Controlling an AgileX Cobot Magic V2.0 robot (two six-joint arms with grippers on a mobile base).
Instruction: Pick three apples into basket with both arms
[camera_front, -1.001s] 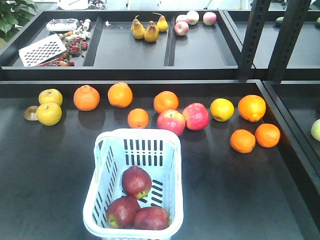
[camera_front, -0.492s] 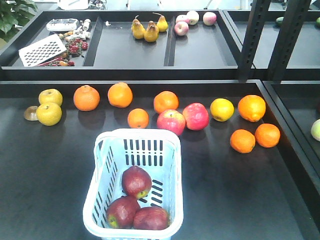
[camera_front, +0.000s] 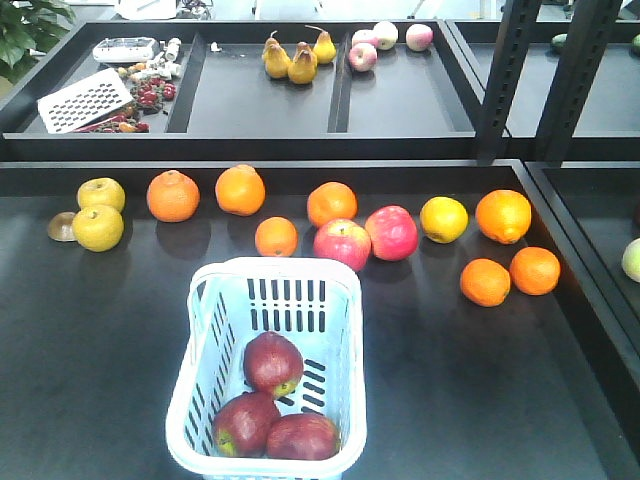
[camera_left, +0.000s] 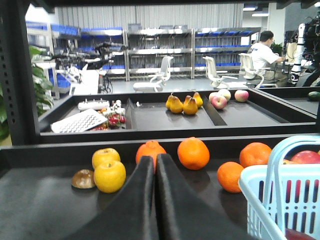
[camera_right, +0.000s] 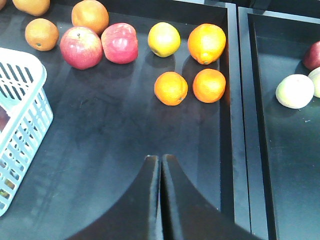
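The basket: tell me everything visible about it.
The basket is pale blue-white, apparently plastic, rectangular with rounded corners and slotted walls and floor. It stands upright on the dark table, near the front edge, just in front of the row of oranges and pink-red apples. Its hoop handle shows raised in the left wrist view. Inside lie the three apples, dark maroon-red with yellow-green patches, close together on the slotted bottom. No hand touches it.
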